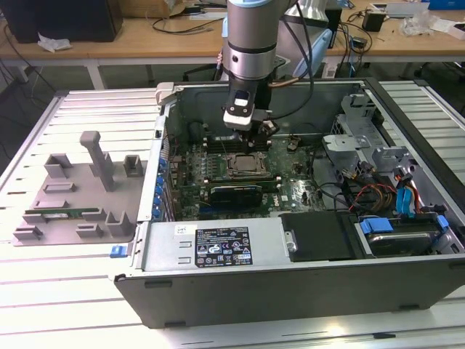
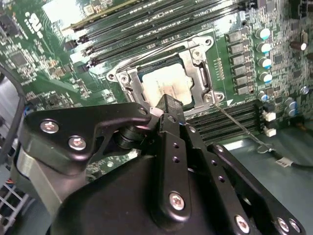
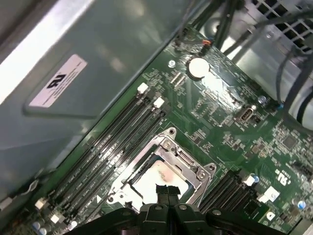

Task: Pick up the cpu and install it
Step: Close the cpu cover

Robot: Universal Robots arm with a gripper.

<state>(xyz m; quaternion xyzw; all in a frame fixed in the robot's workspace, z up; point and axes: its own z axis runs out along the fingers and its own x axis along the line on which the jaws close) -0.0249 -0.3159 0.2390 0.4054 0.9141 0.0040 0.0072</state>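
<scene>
The cpu [image 2: 164,86] in socket [image 2: 204,82], beneath end effector [image 2: 168,105]

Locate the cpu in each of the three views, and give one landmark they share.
Exterior view: cpu lies inside the metal socket frame, mid-case, under the gripper.
Second wrist view: cpu inside the frame, just beyond the fingers.
First wrist view: cpu inside the frame, just beyond the fingers.
Shared landmark: the metal socket frame around it.

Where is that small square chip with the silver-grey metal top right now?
The small square silver-grey chip lies in the metal-framed socket on the green motherboard, between rows of black memory slots, close to the gripper.
</scene>
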